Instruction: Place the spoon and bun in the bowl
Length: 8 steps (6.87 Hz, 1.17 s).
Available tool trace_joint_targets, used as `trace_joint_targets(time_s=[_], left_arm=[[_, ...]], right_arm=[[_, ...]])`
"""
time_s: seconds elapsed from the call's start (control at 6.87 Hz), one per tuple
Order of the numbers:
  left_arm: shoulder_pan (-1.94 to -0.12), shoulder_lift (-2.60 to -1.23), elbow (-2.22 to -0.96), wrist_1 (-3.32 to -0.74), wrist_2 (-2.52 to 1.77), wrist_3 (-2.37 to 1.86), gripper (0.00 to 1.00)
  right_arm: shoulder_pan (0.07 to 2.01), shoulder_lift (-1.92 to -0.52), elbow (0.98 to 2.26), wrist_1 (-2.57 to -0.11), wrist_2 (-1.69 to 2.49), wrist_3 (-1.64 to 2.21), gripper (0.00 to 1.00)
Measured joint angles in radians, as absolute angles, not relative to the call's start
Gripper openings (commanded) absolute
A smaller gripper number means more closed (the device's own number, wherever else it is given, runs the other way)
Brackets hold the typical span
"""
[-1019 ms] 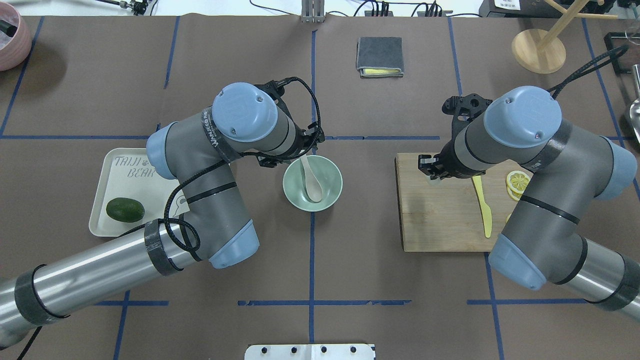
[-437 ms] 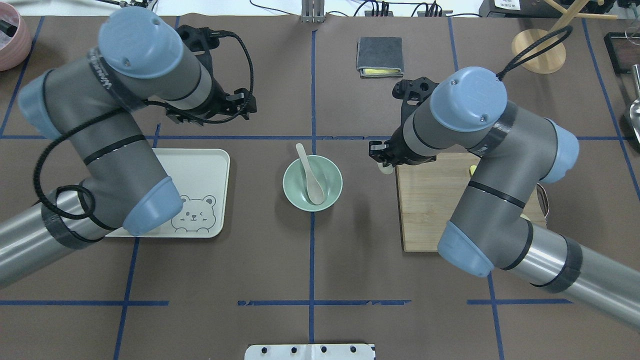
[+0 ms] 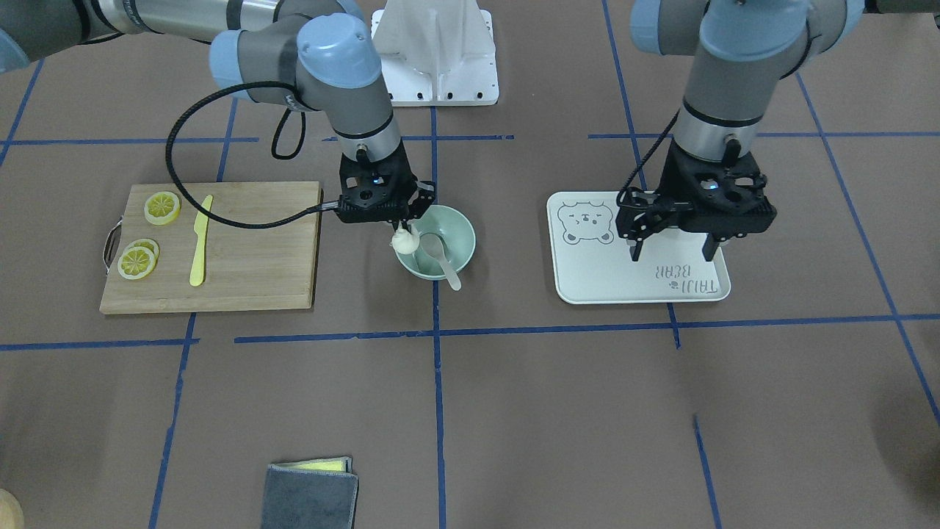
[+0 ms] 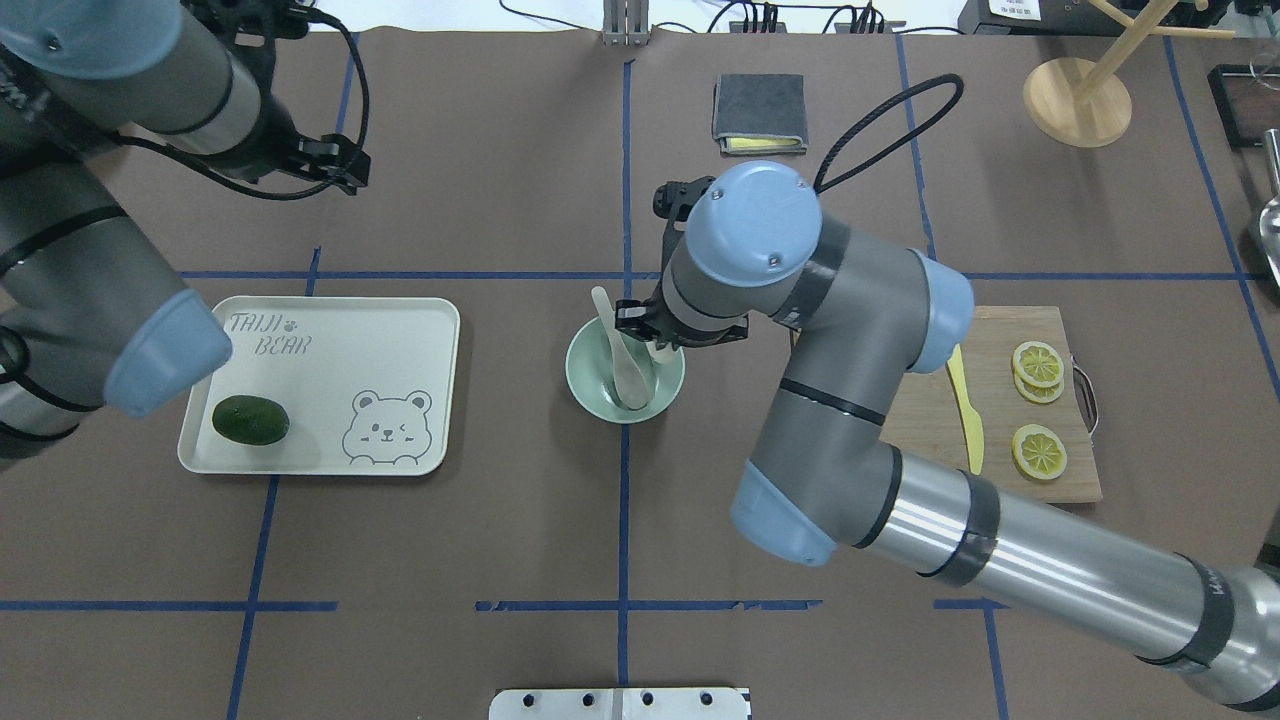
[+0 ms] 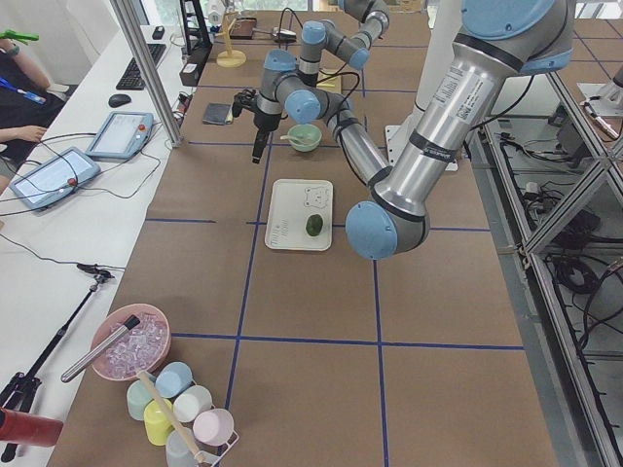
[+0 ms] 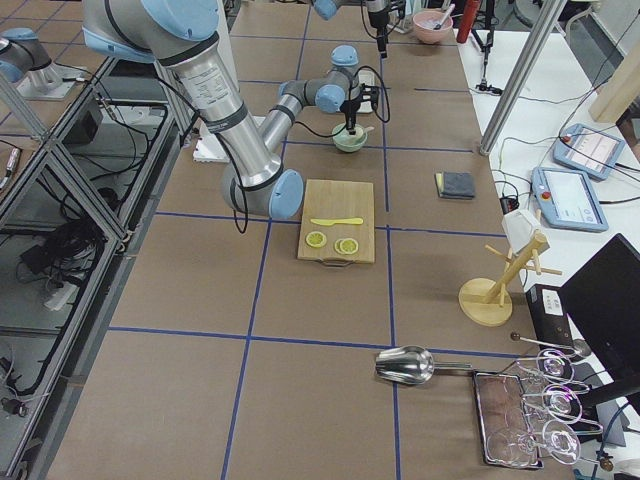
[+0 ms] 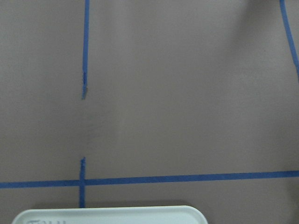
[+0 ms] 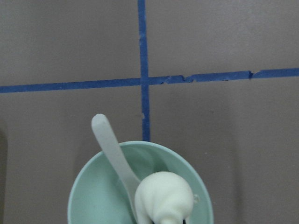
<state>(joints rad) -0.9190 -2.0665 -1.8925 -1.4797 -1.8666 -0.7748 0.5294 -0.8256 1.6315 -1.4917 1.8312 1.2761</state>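
Where the right gripper (image 3: 402, 225) clamps the bun (image 3: 403, 240), it hangs over the bowl (image 3: 461, 224), just inside the rim nearest the cutting board (image 3: 242, 242), seemingly clear of the floor. The spoon (image 3: 443, 258) lies scoop-down inside, its handle jutting over the far rim, away from the robot. The left gripper (image 3: 673, 253), fingers apart, hangs by the tray (image 3: 587, 283), well apart.

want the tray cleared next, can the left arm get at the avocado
Probably yes. The avocado lies bare on the tray with nothing over it, and the left gripper hangs open and empty nearby.
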Motion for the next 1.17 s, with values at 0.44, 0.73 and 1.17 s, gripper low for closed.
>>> trace_joint_targets(time_s=[0.44, 0.73, 1.17], left_arm=[[-1.041, -1.984, -1.912, -1.477, -1.868, -0.533, 1.00], [-1.088, -1.949, -1.907, -1.477, -1.880, -0.440, 1.00], [-1.216, -1.875, -1.895, -1.477, -1.949, -0.262, 1.00]], right_arm=[[0.500, -0.761, 1.577, -1.487, 1.806, 1.296, 1.00], [0.499, -0.758, 1.581, -1.493, 1.808, 1.297, 1.00], [0.513, -0.762, 1.680, -1.621, 1.813, 1.292, 1.00]])
